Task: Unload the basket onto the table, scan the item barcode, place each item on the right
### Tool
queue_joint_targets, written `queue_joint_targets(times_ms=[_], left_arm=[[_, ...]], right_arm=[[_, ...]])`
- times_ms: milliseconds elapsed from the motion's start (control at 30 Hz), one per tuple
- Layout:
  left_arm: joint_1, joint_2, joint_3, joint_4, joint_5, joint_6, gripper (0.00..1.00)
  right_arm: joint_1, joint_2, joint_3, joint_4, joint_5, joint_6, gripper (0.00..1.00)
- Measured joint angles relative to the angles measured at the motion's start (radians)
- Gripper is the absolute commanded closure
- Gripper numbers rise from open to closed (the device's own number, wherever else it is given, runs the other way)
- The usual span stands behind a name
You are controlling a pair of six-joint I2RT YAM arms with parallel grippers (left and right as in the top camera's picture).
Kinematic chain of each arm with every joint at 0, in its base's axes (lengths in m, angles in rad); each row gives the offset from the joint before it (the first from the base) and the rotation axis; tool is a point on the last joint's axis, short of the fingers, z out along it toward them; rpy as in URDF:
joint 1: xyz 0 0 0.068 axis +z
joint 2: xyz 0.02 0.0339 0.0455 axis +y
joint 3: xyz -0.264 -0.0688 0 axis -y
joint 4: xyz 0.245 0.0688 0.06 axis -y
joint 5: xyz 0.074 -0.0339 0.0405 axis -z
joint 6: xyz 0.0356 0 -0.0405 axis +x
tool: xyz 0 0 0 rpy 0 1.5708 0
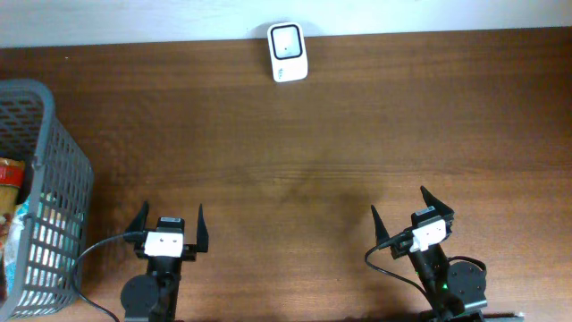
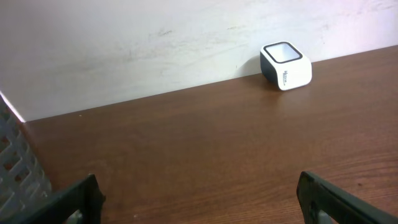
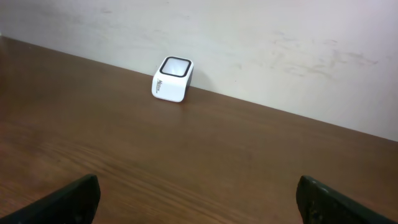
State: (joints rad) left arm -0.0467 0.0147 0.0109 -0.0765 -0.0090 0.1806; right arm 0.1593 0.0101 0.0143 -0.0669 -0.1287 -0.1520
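Observation:
A white barcode scanner (image 1: 288, 52) with a dark-framed pale window stands at the table's far edge, against the wall. It also shows in the left wrist view as the scanner (image 2: 285, 65), and in the right wrist view as the scanner (image 3: 172, 78). Packaged items (image 1: 9, 174) lie in the grey basket (image 1: 55, 179) at the left, mostly cut off by the frame edge. My left gripper (image 1: 172, 213) is open and empty near the front edge, to the right of the basket. My right gripper (image 1: 399, 202) is open and empty at the front right. Bare wood lies between both pairs of fingers.
The grey mesh basket's wall (image 2: 15, 168) shows at the left edge of the left wrist view. A brown wooden tabletop (image 1: 295, 152) stretches between the grippers and the scanner. A pale wall runs behind the table's far edge.

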Motion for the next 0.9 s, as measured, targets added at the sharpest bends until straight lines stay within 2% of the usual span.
queue_joint_targets(times_ms=[767,833,900], left_arm=[[0.0,0.0,0.002,0.0,0.0,-0.007,0.01],[0.0,0.01,0.036,-0.034,0.0,-0.016,0.01],[0.0,0.047,0.143,-0.059,0.0,-0.021,0.01]], right_arm=[[0.0,0.0,0.0,0.0,0.0,-0.001,0.01],[0.0,0.0,0.0,0.0,0.0,0.0,0.01],[0.0,0.0,0.0,0.0,0.0,-0.001,0.01]])
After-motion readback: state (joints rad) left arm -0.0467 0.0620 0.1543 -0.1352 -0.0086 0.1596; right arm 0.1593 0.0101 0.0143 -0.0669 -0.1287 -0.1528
